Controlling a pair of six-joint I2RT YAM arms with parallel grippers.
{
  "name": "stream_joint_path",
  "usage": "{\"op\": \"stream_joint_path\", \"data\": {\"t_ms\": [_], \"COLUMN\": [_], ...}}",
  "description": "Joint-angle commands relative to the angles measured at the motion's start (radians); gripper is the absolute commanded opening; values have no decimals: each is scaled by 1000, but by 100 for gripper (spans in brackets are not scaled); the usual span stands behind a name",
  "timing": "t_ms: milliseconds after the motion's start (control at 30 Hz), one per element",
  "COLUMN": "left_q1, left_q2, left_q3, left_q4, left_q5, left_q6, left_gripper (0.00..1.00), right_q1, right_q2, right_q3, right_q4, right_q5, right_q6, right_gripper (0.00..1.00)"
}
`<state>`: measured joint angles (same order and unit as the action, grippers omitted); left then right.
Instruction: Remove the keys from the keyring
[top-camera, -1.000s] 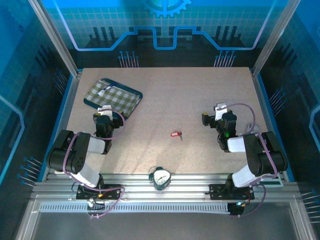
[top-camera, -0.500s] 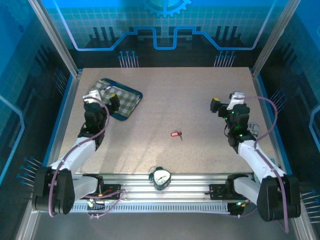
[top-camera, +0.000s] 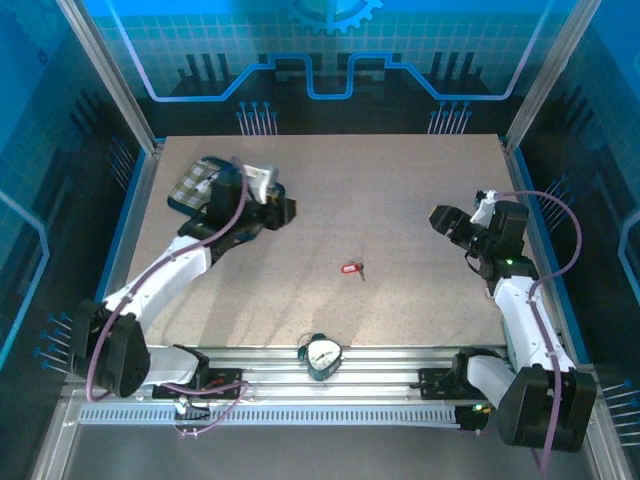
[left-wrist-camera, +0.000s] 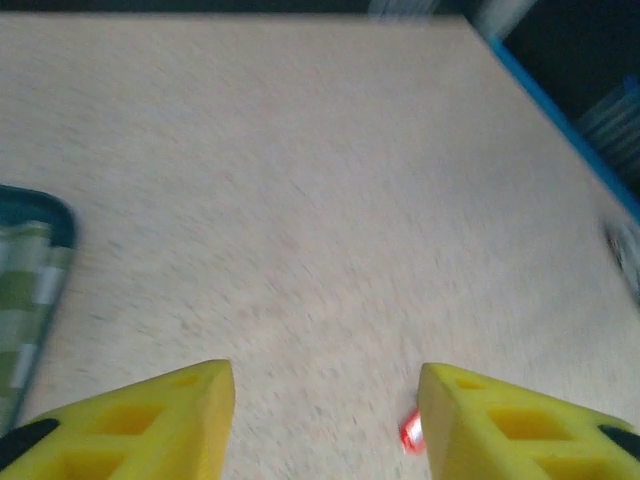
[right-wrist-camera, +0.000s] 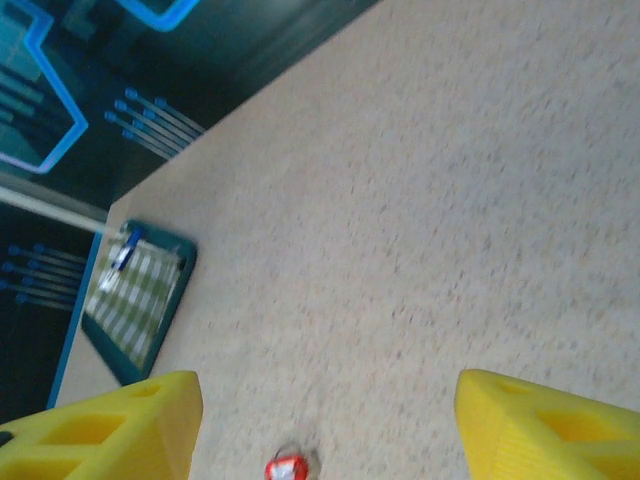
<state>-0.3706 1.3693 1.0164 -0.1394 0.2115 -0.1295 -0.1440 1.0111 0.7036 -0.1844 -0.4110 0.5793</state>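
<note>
Jaws apart and empty on left gripper (left-wrist-camera: 325, 400) and right gripper (right-wrist-camera: 328, 400), both well away from red keyring (top-camera: 349, 268) and its dark key (top-camera: 362, 271) lying at centre of table (top-camera: 430, 180); risks nudging that tiny, flat pair aside on a shallow pinch.

Red keyring (top-camera: 348, 268), dark grey key (top-camera: 363, 271), speckled beige table (top-camera: 400, 200), green-and-white checked tray (left-wrist-camera: 50, 210) with teal rim, yellow fingers (left-wrist-camera: 150, 425), blue walls (top-camera: 40, 120)

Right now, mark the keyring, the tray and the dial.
keyring (top-camera: 349, 268), top view, on its red tag.
tray (right-wrist-camera: 135, 305), right wrist view, on its checked lining.
dial (top-camera: 322, 354), top view, on its white face.
</note>
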Motion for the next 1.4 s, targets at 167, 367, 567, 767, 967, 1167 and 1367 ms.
{"op": "stream_joint_path", "data": {"t_ms": [167, 367, 567, 767, 967, 1167, 1367], "left_q1": [-214, -318, -330, -330, -344, -356, -357], "left_q2": [269, 414, 454, 460, 519, 559, 607], "left_q3": [240, 312, 291, 255, 265, 278, 314], "left_q4": [-305, -359, -351, -278, -269, -213, -195], "left_q5": [32, -2, 119, 147, 114, 89, 64], "left_q6": [323, 527, 793, 941, 1070, 1087, 1085], "left_gripper": [70, 68, 59, 59, 59, 54, 50], "right_q1": [20, 20, 20, 18, 18, 18, 18], "right_q2": [-71, -121, -142, -169, -167, -169, -163], "right_q3": [5, -14, -18, -26, -29, -29, -24], "right_q4": [-302, -338, -351, -363, -370, -372, -376], "right_q5": [-84, -78, -89, -81, -83, -77, -80], "right_q6": [-50, -54, -55, -58, -61, -62, -69], "right_gripper": [68, 69, 70, 71, 71, 71, 72]}}
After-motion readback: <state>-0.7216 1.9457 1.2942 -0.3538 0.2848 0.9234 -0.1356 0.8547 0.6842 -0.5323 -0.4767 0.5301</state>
